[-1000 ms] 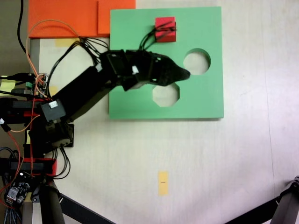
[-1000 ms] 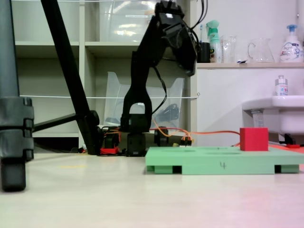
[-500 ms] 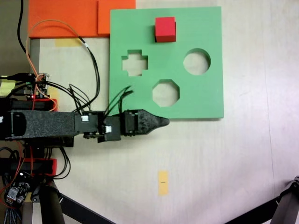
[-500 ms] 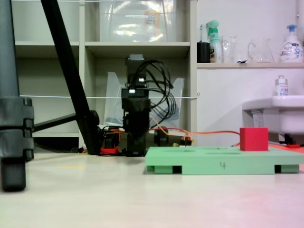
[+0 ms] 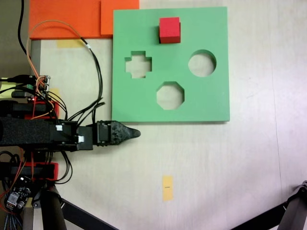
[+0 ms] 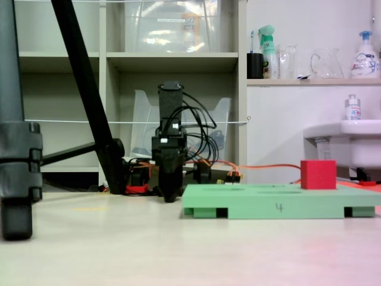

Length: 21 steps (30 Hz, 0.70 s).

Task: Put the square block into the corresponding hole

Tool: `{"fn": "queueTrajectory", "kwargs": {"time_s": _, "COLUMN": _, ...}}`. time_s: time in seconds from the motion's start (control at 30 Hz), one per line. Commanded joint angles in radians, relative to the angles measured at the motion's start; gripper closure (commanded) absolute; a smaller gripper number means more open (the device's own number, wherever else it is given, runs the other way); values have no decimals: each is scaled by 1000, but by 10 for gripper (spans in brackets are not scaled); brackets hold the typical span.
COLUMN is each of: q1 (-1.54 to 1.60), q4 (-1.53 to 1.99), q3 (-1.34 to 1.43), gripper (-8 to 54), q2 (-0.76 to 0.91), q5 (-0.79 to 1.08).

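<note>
The red square block stands on the green foam board near its top edge; from the side, the block rises above the board at its right end. The square cutout is hidden, perhaps under the block. My black gripper lies low over the table, off the board's lower left corner, pointing right. Its jaws come together in a single point with nothing between them. Seen end-on, the gripper hangs just above the tabletop, left of the board.
The board shows a cross cutout, a round one and an octagonal one. Orange foam slabs lie at the top left. A yellow tape mark is on the table. A tripod leg stands at the left.
The arm has swung off the board, from over the cross cutout down to the table beside the board's lower left corner, then drawn back left and lowered. The red block has not moved.
</note>
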State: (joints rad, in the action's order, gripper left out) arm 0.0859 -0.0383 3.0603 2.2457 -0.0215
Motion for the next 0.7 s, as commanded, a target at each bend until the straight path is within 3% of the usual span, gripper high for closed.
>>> {"fn": "queueTrajectory", "kwargs": {"time_s": 0.0, "q1": 12, "q4": 25, "q3": 77, "gripper": 123, "q2": 67, "q5": -14}}
{"fn": "queueTrajectory", "kwargs": {"time_s": 0.67, "q1": 11, "q4": 23, "q3": 77, "gripper": 117, "q2": 66, "q5": -14}}
